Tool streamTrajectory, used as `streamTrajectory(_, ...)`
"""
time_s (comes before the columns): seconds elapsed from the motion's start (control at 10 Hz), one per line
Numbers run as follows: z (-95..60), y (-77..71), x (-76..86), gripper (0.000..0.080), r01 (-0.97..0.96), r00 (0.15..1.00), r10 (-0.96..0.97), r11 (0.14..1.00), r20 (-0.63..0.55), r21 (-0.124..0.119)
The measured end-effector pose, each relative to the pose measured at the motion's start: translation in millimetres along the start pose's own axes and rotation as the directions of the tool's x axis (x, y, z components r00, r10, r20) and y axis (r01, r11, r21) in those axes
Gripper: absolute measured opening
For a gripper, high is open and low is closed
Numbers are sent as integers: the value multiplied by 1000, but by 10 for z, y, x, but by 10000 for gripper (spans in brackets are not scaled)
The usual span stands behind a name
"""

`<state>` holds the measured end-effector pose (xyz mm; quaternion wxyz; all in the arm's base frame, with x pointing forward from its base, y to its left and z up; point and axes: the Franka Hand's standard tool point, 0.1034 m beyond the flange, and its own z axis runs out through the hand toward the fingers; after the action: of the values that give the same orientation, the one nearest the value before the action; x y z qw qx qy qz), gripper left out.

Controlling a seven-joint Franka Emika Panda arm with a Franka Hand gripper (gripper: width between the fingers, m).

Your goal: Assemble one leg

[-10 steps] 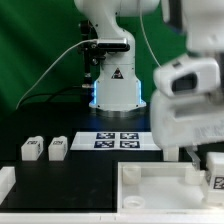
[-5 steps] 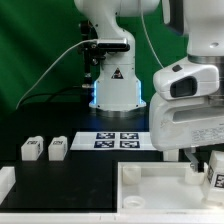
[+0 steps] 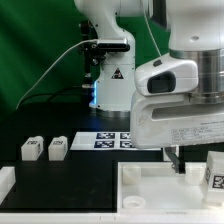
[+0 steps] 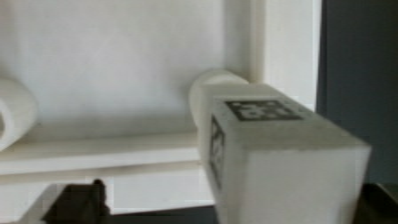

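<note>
One leg [image 3: 214, 170], a stubby white block with a black-and-white tag, stands at the right end of the large white panel [image 3: 150, 186]. In the wrist view this leg [image 4: 267, 140] lies between my fingers, its round end against the panel [image 4: 125, 60] close to the raised rim. My gripper [image 3: 197, 162] is over it and open. One dark finger [image 4: 71, 200] stands clearly apart from the leg, and the other [image 4: 384, 200] is close beside it. My gripper [image 4: 228, 196] does not squeeze the leg. Two more legs [image 3: 32, 148] [image 3: 57, 147] stand at the exterior view's left.
The marker board [image 3: 112, 140] lies behind the panel, in front of the arm's base [image 3: 112, 85]. A white part [image 3: 6, 180] sits at the front left edge. A rounded white shape [image 4: 9, 110] shows at the wrist view's edge on the panel.
My hand has shifted toward the exterior view's left and now fills more of the picture. The leg at the panel's right end has stayed where it was.
</note>
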<state>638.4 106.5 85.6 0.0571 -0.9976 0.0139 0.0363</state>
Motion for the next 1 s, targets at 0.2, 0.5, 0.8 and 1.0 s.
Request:
streamTrajectory(0.2, 1, 3, 0, 378, -1, 1000, 1, 1000, 0, 0)
streamTrajectory(0.5, 2, 4, 0, 292, -10, 1000, 10, 1000, 0, 0)
streamTrajectory(0.8, 19, -1, 52, 292, -348, 936, 348, 937, -41, 25)
streamTrajectory(1.0, 35, -9, 40, 294, -698, 713, 700, 714, -47, 46)
